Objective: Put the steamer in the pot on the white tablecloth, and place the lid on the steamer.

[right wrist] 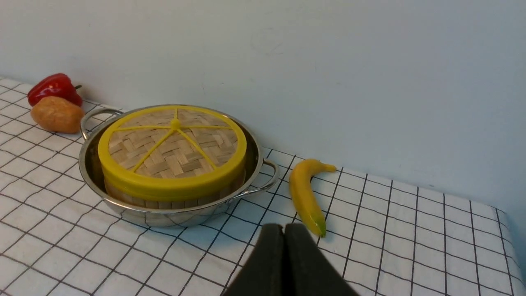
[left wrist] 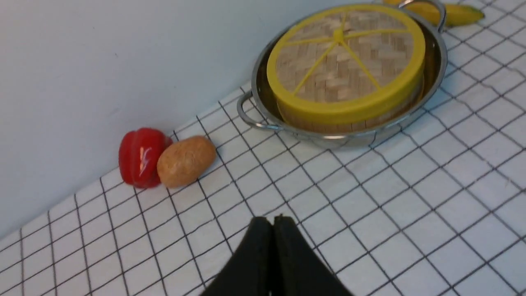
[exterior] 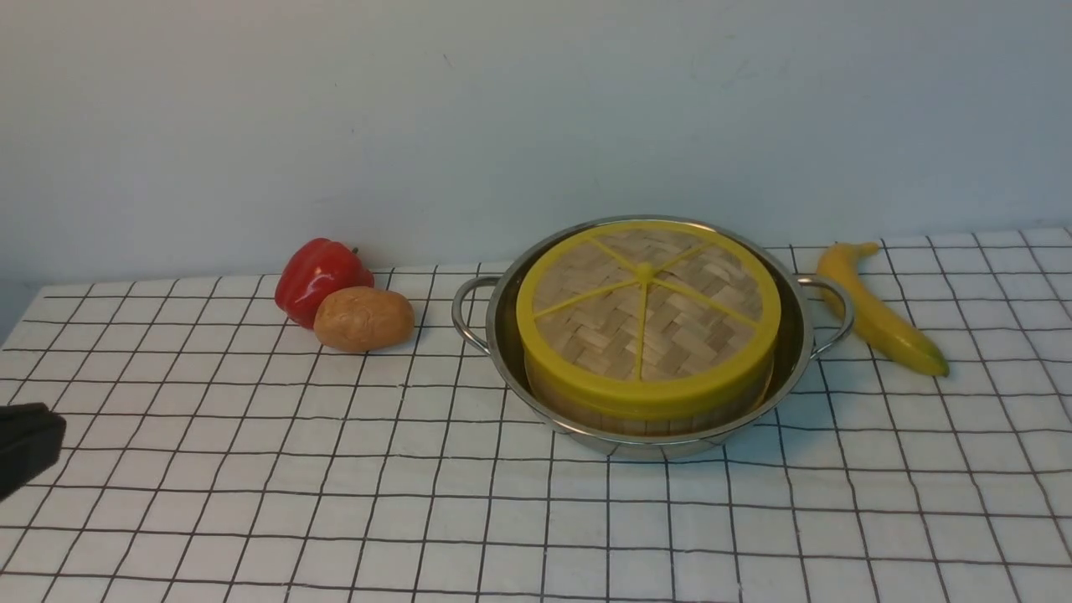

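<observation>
The shiny steel pot (exterior: 796, 335) stands on the white tablecloth (exterior: 335, 502) at the middle back. Inside it sits the bamboo steamer (exterior: 645, 423), only its pale wall showing under the lid (exterior: 645, 318). That lid, woven with a thick yellow rim and yellow spokes, lies flat on top of the steamer. My left gripper (left wrist: 273, 220) is shut and empty, well short of the pot; in the front view its black tip (exterior: 29, 444) shows at the left edge. The right gripper (right wrist: 284, 227) is shut and empty, high up and well short of the banana. It is outside the front view.
A red bell pepper (exterior: 321, 276) and a brown potato (exterior: 363, 319) lie together left of the pot, near the wall. A yellow banana (exterior: 879, 310) lies right of the pot's right handle (exterior: 833, 311). The cloth's right edge (right wrist: 507, 230) shows in the right wrist view.
</observation>
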